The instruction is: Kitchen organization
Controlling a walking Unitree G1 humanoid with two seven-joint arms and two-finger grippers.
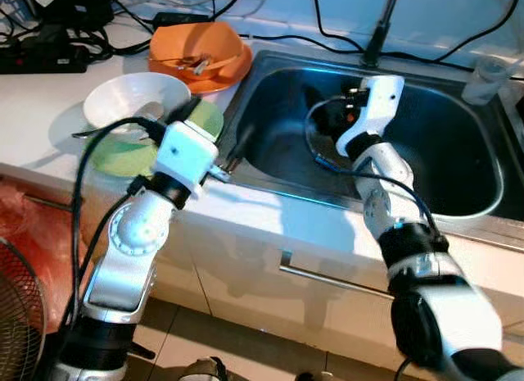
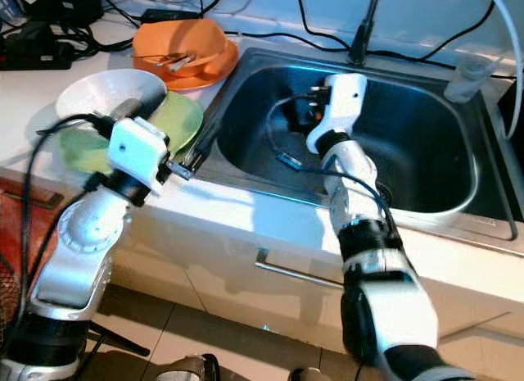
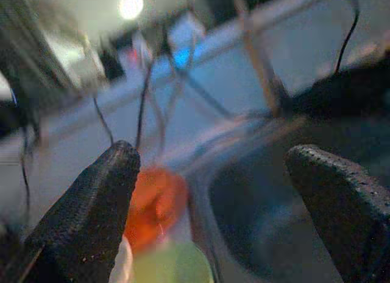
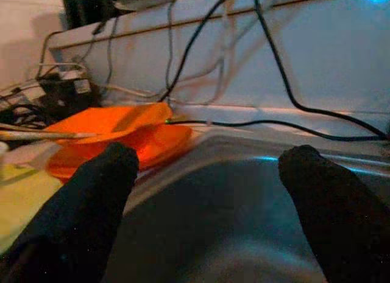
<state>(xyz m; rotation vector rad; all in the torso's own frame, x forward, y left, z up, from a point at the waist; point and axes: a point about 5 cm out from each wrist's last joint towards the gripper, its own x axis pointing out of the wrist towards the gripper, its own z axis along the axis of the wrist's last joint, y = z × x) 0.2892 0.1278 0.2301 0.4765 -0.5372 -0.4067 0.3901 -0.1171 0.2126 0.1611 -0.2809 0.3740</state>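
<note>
My right gripper (image 4: 204, 173) hangs wide open and empty over the steel sink (image 1: 458, 164). My left gripper (image 3: 213, 192), also spread with nothing held, hovers at the basin's left rim, beside the green plate (image 2: 176, 119), white bowl (image 1: 135, 98) and orange dishes (image 1: 201, 57) on the counter (image 1: 33, 111).

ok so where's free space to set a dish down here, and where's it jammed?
Roomiest: the sink basin floor, bare to the right of the right hand. Also the front counter strip between sink rim and cabinet edge. Crowded: left counter, where the white bowl, green plate, orange dishes and the left hand bunch together, with cables behind.
</note>
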